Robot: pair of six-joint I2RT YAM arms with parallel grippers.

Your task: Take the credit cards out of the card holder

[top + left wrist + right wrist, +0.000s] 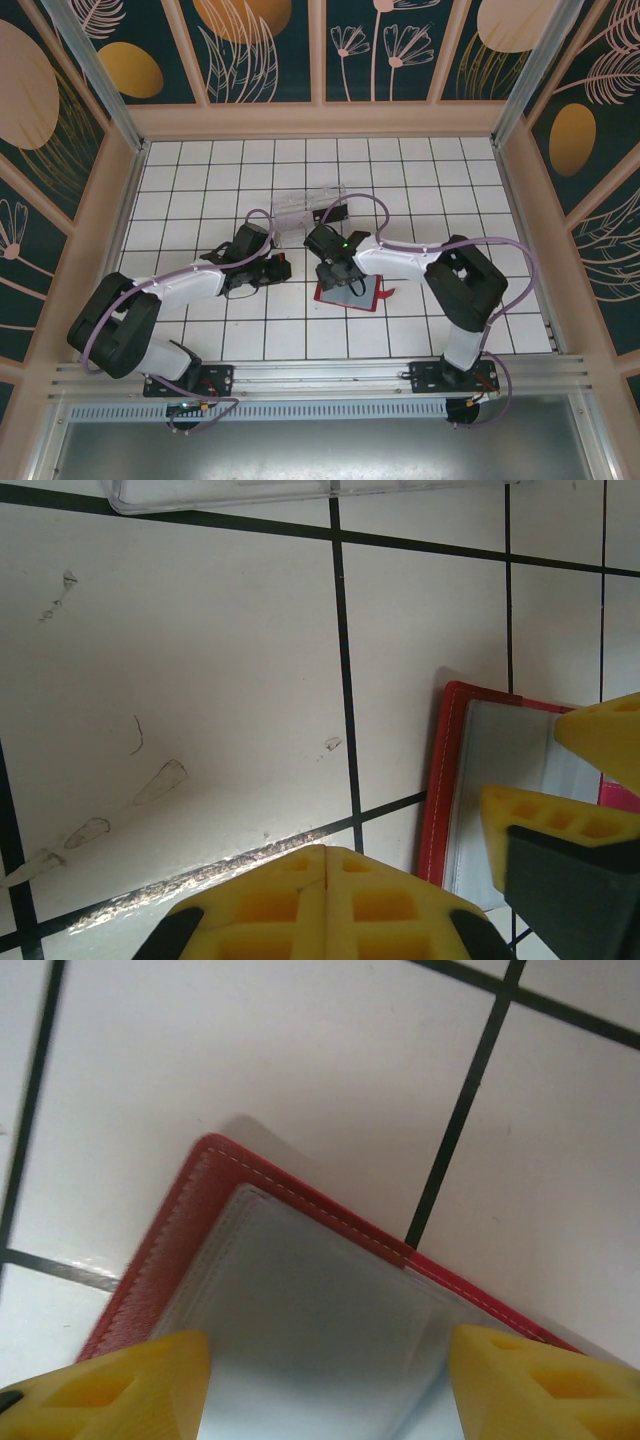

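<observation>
Grey-lined red card holder [300, 1300] between the right tool's [330, 1385] 2 parted fingers [120, 1385]

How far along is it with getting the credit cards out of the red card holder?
Done: the card holder lies open on the tiles, grey inside up. In hand: the right hand hangs open just over it, holding nothing; the left hand sits shut beside it. Left: pulling the cards out. A small dark thing by the clear tray might be one already out, but it's too small to tell.
</observation>
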